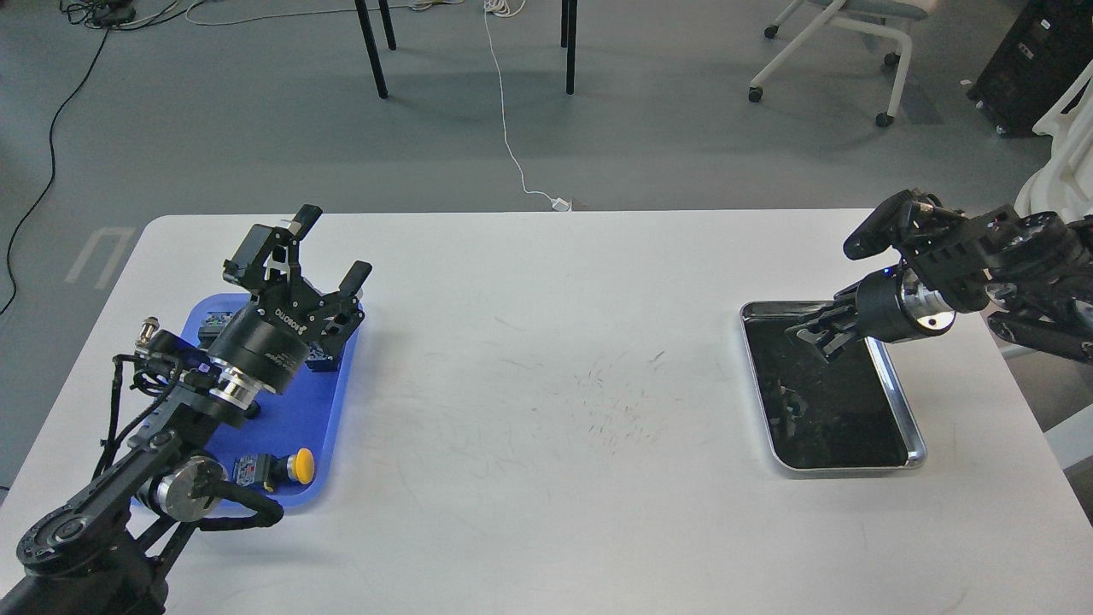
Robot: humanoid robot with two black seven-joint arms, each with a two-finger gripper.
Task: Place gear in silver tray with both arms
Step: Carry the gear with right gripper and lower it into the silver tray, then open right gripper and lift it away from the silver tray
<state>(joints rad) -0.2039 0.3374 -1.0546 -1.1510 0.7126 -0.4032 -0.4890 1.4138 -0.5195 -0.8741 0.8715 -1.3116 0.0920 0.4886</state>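
Silver tray (907, 415) gleams, rim polished, floor dark; left hand (329, 248) released, right hand (811, 333) unclear.

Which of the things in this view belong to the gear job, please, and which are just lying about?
Part of the job:
silver tray
blue tray with the parts
left hand, open above the blue tray
right hand, over the silver tray

Just lying about:
white chair
floor cables
black table legs

shiny metal silver tray (910, 418), matt white table (546, 359)
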